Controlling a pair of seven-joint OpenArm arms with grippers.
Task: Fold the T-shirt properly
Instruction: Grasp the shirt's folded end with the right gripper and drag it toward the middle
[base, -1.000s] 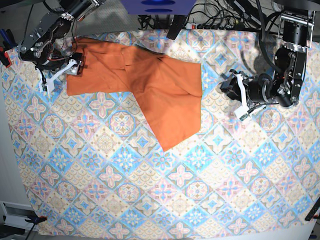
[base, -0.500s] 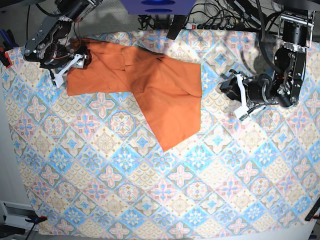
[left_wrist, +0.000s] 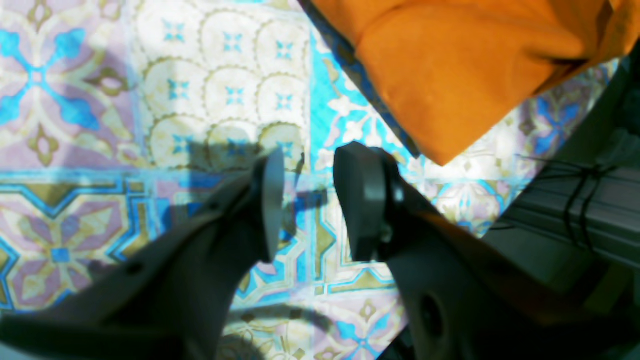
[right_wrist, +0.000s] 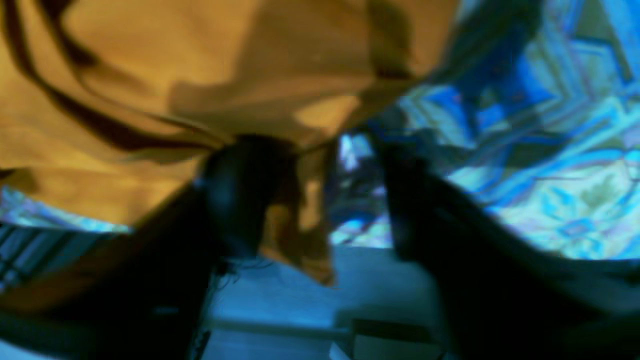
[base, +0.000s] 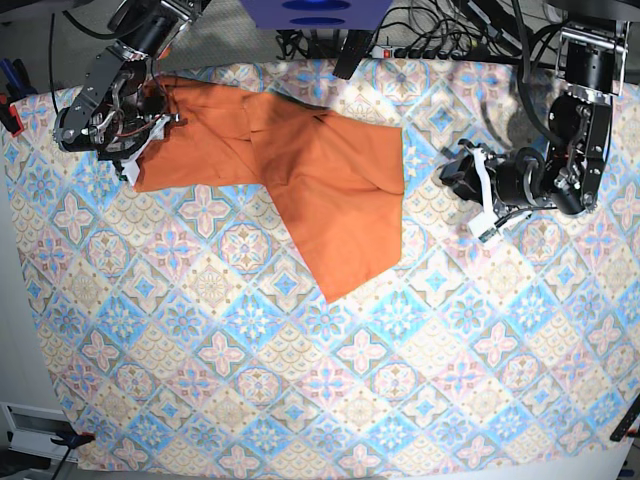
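The burnt-orange T-shirt (base: 320, 180) lies crumpled at the back of the table, with one flap pointing toward the front. My right gripper (base: 140, 138) is at its left edge. In the right wrist view the right gripper (right_wrist: 320, 200) is blurred, and a fold of the T-shirt (right_wrist: 200, 75) hangs between its fingers. A gap still shows beside one finger. My left gripper (base: 478, 200) hovers to the right of the shirt without touching it. Seen from its wrist, the left gripper (left_wrist: 310, 200) stands open over the cloth with nothing in it. A corner of the T-shirt (left_wrist: 465, 65) lies just beyond.
A blue-and-beige patterned tablecloth (base: 300, 380) covers the table. Cables and a power strip (base: 440, 45) run along the back edge. The table's left edge is close to the right arm.
My right gripper has moved down and in over the shirt's left edge, and its jaws have narrowed around a fold. The left arm and the shirt's main body have stayed still.
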